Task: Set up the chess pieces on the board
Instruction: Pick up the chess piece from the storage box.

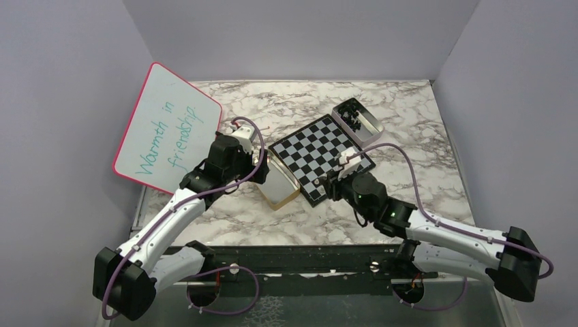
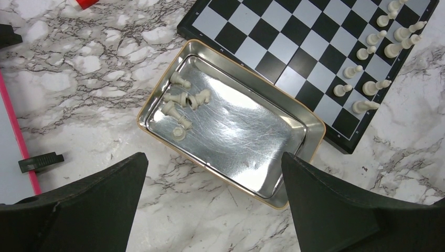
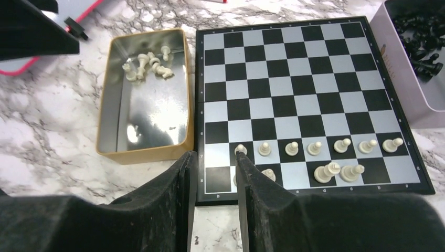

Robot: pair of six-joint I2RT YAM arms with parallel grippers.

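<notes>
- Right wrist view: the board [image 3: 309, 100] lies on the marble bench [image 3: 52, 121]. Its two near rows are partly filled with pale chess pieces [image 3: 315, 148], a line of pawns with a few taller ones behind.
- Right jaws: parted a little with nothing between them, high over the board's near-left corner. The end pawn [image 3: 241, 149] shows just beside one finger in the view. The corner squares are bare, so I judge that is why the jaws sit there.
- Left jaws: spread wide and gripping nothing, hanging above the gold-rimmed tin [image 3: 141, 152], likely lined up for a pick.
- Gold-rimmed tin: just beside the board's left edge, with loose pale pieces [image 2: 181, 102] heaped at one end.
- Pale tin [image 3: 420, 107]: at the board's far-right corner, holding the black pieces [image 3: 422, 31]. No black piece stands on the board.
</notes>
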